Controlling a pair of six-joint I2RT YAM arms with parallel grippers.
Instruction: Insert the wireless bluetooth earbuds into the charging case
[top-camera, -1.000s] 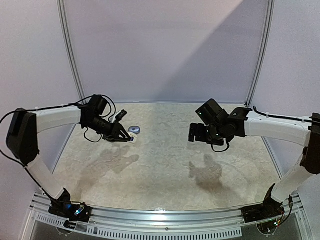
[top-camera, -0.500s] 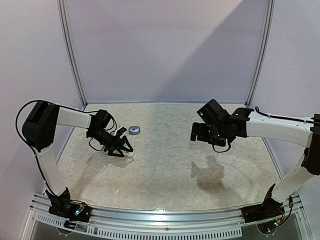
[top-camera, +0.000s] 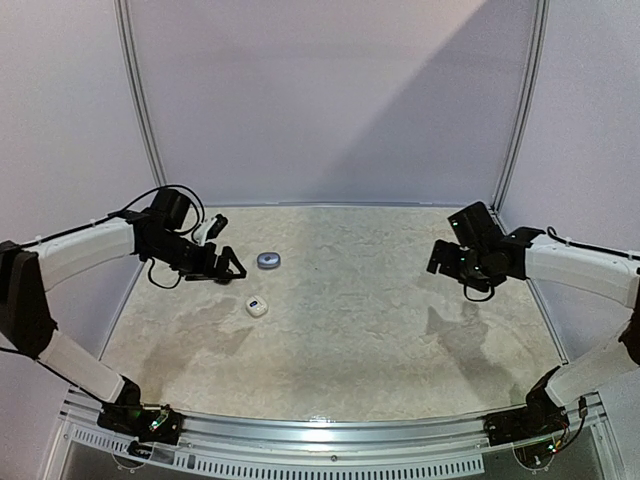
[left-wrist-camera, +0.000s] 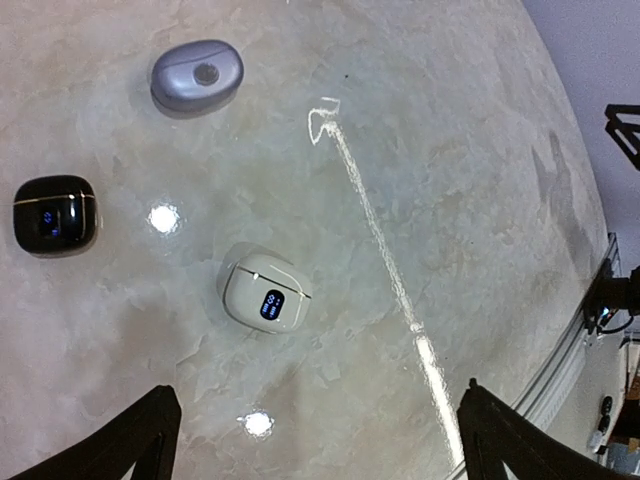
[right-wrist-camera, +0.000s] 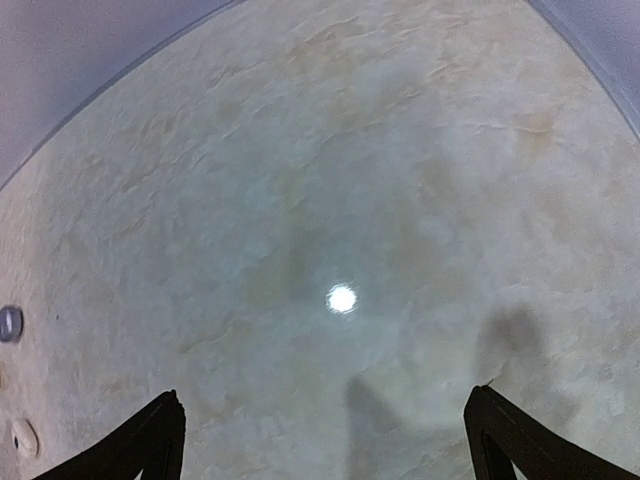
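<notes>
No loose earbuds show in any view. Three shut charging cases lie on the table: a white one (left-wrist-camera: 267, 297) (top-camera: 257, 307) with a lit blue display, a black one (left-wrist-camera: 55, 212), and a silvery-grey one (left-wrist-camera: 197, 75) (top-camera: 268, 260). My left gripper (left-wrist-camera: 315, 450) (top-camera: 228, 265) hangs open and empty above the table, up and to the left of the white case. My right gripper (right-wrist-camera: 325, 445) (top-camera: 437, 262) is open and empty far to the right, over bare table. In the right wrist view the grey case (right-wrist-camera: 8, 323) and the white case (right-wrist-camera: 22, 437) sit at the left edge.
The marbled tabletop (top-camera: 350, 330) is bounded by pale walls behind and at the sides, and by a metal rail (top-camera: 330, 430) along the near edge. In the top view my left arm hides the black case.
My left gripper opened and let go of the white case, which now lies on the table; the arm then rose and drew back left. My right arm pulled back to the right.
</notes>
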